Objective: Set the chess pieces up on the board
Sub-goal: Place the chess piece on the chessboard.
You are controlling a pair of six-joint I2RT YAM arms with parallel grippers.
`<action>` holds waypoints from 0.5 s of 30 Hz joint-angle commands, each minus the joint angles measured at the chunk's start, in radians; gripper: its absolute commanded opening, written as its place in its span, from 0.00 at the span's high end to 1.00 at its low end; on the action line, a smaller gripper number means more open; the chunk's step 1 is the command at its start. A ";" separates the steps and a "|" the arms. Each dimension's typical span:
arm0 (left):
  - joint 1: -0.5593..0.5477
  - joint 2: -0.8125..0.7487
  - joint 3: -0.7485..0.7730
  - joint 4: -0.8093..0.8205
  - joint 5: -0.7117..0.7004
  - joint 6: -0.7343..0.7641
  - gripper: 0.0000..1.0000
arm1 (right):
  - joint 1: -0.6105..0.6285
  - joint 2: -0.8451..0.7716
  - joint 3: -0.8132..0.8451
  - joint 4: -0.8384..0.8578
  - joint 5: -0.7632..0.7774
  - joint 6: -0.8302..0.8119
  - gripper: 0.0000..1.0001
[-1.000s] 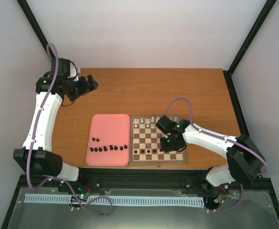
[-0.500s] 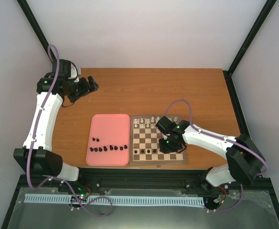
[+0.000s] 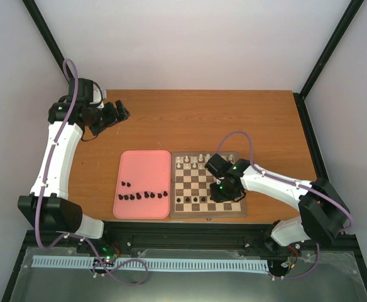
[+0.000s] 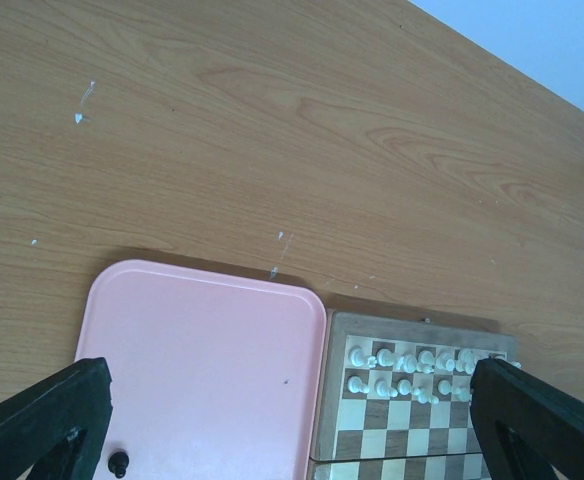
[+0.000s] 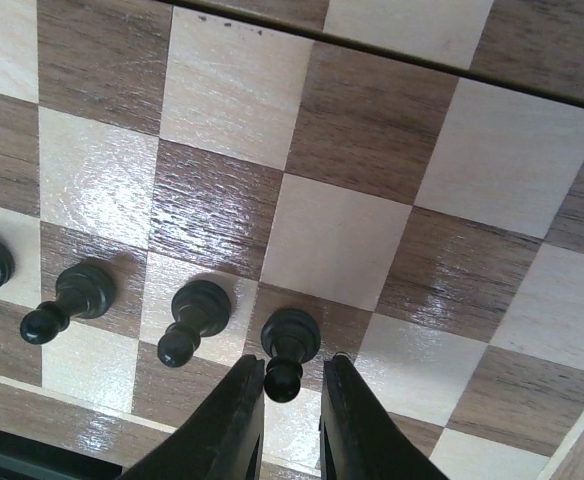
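Note:
The board (image 3: pixel 174 189) lies at the table's near edge, right of a pink tray. Black chess pieces (image 3: pixel 195 200) stand in its second row from the near edge; several more lie on the tray (image 3: pixel 142 195). In the right wrist view, pawns (image 5: pixel 194 308) stand in a line. My right gripper (image 5: pixel 294 362) hangs low over the board (image 5: pixel 332 240), its jaws slightly open around the head of the rightmost pawn (image 5: pixel 290 332). That pawn stands upright on a dark square, with a gap beside the right finger. My left gripper (image 3: pixel 122 112) is raised at the far left, wide open and holding nothing.
The pink tray (image 3: pixel 144 170) touches the board's left side. White pieces (image 4: pixel 402 358) fill the board's two far rows. One black piece (image 4: pixel 119 463) shows near the tray's left edge in the left wrist view. Bare wooden table (image 3: pixel 234 119) stretches behind.

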 commanded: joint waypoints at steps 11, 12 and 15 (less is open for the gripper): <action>-0.005 -0.017 0.007 0.010 -0.003 0.018 0.00 | 0.006 -0.033 0.002 0.006 -0.004 -0.008 0.69; -0.005 -0.017 0.008 0.010 -0.003 0.018 0.00 | 0.006 -0.040 0.004 0.003 0.003 -0.006 0.67; -0.005 -0.018 0.009 0.010 -0.004 0.019 0.00 | 0.006 -0.055 0.018 -0.023 0.029 -0.005 0.65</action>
